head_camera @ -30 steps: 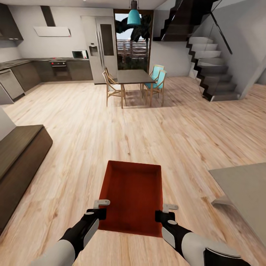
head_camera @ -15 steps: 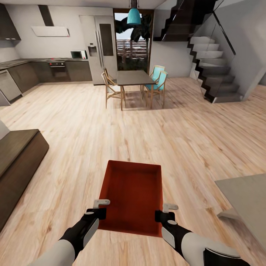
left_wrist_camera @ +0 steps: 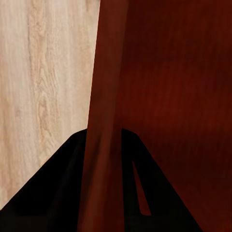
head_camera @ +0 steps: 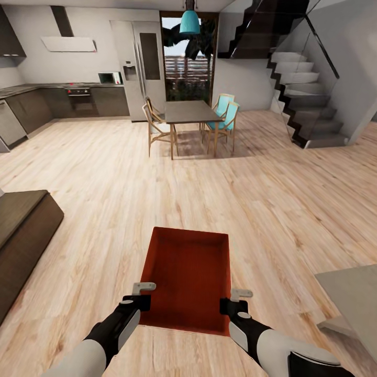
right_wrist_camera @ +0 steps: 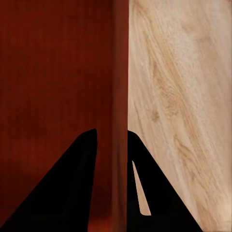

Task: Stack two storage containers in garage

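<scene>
Two white-shelled forearms narrow into black wrists; the left gripper (head_camera: 140,296) and right gripper (head_camera: 236,301) carry pale grey fingers.

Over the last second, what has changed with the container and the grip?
Only the camera view shifted: the robot rolled forward across the wood floor toward the dining table. The storage container stays held, left gripper and right gripper each clamped on a side wall.

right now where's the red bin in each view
Head view: the bin sits low centre, held between the left pincer and right pincer.
Left wrist view: bin wall runs up between the fingers, its inside beyond.
Right wrist view: bin wall between the fingers.
Shared landmark: the wood floor.
</scene>
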Robot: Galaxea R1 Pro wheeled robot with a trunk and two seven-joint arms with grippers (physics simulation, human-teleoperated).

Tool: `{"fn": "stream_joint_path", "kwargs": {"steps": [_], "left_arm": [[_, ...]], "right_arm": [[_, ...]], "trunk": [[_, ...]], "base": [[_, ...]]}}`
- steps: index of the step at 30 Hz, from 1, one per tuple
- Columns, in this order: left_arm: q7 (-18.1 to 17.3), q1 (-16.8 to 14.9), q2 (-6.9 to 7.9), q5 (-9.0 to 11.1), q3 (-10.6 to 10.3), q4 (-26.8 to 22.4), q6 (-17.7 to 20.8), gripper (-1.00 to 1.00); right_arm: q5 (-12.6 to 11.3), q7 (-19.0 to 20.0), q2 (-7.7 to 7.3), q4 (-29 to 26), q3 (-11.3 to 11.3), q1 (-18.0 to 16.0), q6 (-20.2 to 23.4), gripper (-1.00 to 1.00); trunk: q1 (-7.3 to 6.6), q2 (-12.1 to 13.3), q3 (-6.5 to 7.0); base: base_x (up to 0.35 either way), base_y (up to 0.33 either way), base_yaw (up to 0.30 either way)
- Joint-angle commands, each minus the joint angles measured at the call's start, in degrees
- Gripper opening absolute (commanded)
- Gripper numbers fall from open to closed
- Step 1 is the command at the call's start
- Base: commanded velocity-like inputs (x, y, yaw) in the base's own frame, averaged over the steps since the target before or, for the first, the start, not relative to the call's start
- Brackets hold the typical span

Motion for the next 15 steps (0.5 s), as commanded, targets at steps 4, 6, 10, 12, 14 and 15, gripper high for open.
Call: {"fn": "stream_joint_path", "kwargs": {"steps": [4,6,10,12,14,15], "left_arm": [[0.81,-0.09,0.97,0.03,1.28,-1.06,0.32,-1.0],[0.83,-0.09,0.97,0.03,1.28,-1.06,0.31,-1.0],[0.83,-0.09,0.97,0.03,1.28,-1.06,0.31,-1.0],[0.8,-0.09,0.97,0.03,1.28,-1.06,0.31,-1.0],[0.82,-0.09,0.97,0.03,1.28,-1.06,0.31,-1.0],[0.82,-0.09,0.97,0.03,1.28,-1.06,0.31,-1.0]], "right_arm": [[-0.53,-0.29,-0.65,0.36,2.26,0.0,-0.01,-1.0],[-0.53,-0.34,-0.64,0.36,2.26,0.0,-0.02,-1.0],[-0.56,-0.17,-0.64,0.36,2.26,0.0,0.04,-1.0],[-0.54,-0.04,-0.64,0.36,2.26,0.0,0.06,-1.0],[-0.54,-0.01,-0.69,0.36,2.24,0.0,0.06,-1.0],[-0.53,-0.01,-0.71,0.36,2.22,0.0,0.06,-1.0]], "trunk": [[0.04,-0.05,-0.06],[0.04,-0.05,-0.06],[0.04,-0.05,-0.06],[0.04,-0.05,-0.06],[0.04,-0.05,-0.06],[0.04,-0.05,-0.06]], "base": [[0.32,0.0,0.0],[0.32,0.0,0.0],[0.32,0.0,0.0],[0.32,0.0,0.0],[0.32,0.0,0.0],[0.32,0.0,0.0]]}}
